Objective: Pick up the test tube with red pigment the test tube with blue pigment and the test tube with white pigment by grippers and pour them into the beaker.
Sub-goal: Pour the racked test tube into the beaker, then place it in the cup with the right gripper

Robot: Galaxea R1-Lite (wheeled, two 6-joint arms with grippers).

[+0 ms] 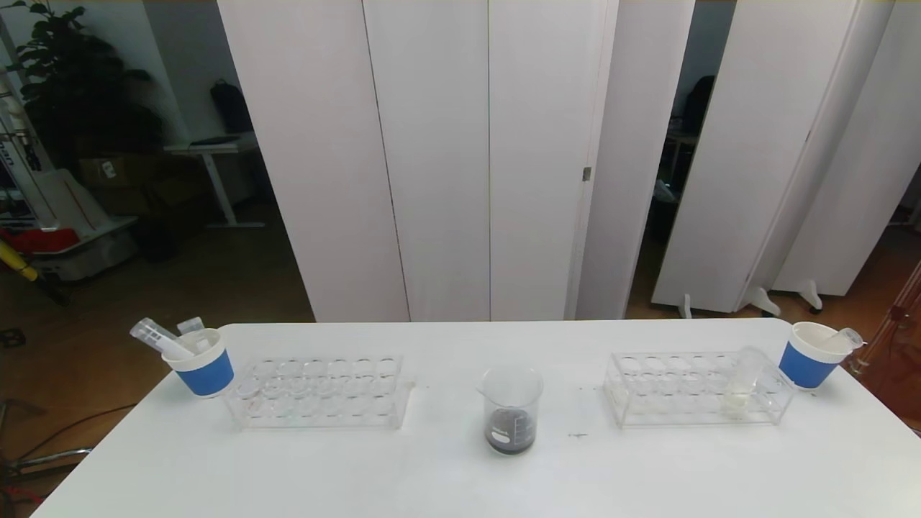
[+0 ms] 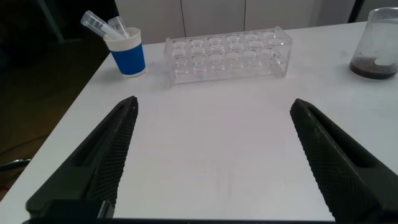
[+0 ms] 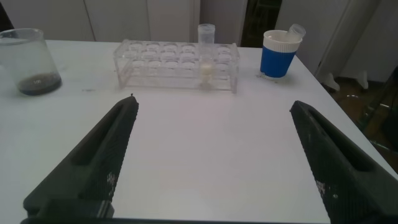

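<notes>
The beaker (image 1: 511,410) stands at the middle of the white table with a dark liquid at its bottom; it also shows in the left wrist view (image 2: 379,43) and the right wrist view (image 3: 28,62). The test tube with white pigment (image 1: 745,381) stands upright in the right-hand clear rack (image 1: 676,406), seen closer in the right wrist view (image 3: 206,53). No test tube with red pigment or with blue pigment is in view. My left gripper (image 2: 214,102) and right gripper (image 3: 213,102) hover open and empty over the near table, outside the head view.
An empty clear rack (image 1: 316,414) sits left of the beaker. A blue-sleeved paper cup (image 1: 205,363) holding two empty tubes stands at the far left, and another cup (image 1: 809,356) with one empty tube at the far right. The table edges are close beside both cups.
</notes>
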